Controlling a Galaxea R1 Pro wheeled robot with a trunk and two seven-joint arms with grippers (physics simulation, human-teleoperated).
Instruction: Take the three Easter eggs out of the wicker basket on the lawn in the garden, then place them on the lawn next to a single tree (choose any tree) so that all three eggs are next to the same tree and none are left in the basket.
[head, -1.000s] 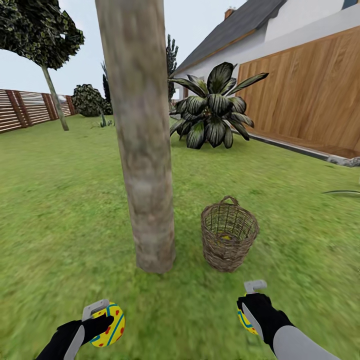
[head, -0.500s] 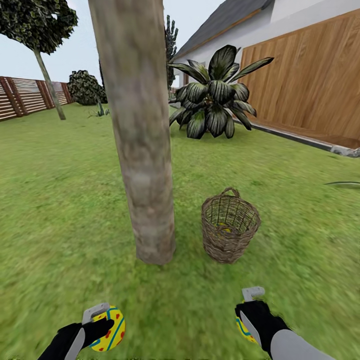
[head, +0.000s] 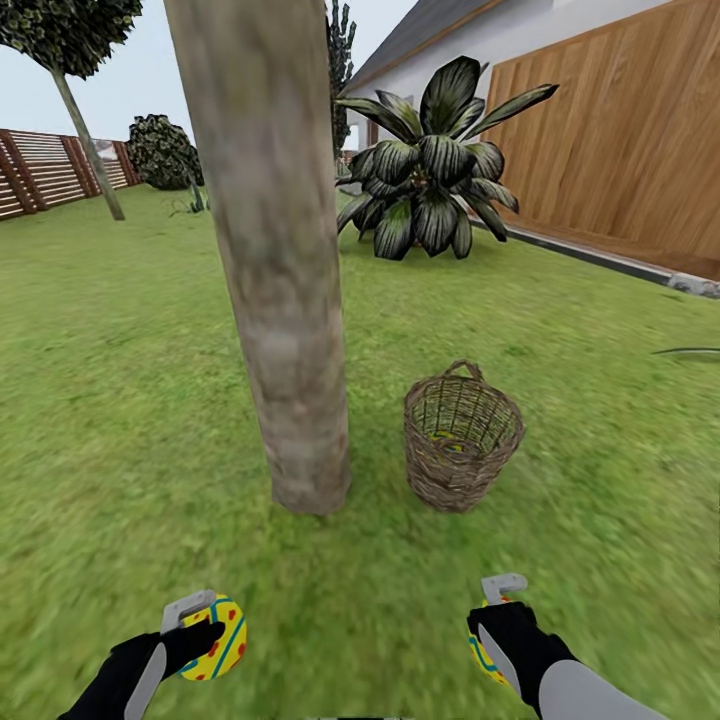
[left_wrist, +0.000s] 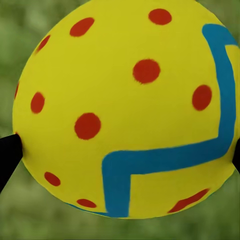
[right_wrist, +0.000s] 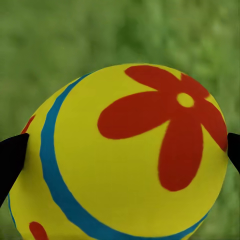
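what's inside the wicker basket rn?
Through the wicker basket rim, a bit of one yellow Easter egg shows at the bottom. The near wall covers the rest of the floor.

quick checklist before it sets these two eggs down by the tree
1. Left gripper holds the dotted egg, jaws closed on both sides: ok.
2. Right gripper holds the flower egg: ok.
3. Tree within range, its trunk base just ahead of the left gripper: ok.
4. Bare lawn between the grippers and the trunk for placing: ok.
5. Wicker basket emptied: not ok, a yellow patch shows inside.
6. Height of the eggs above the grass: cannot tell.
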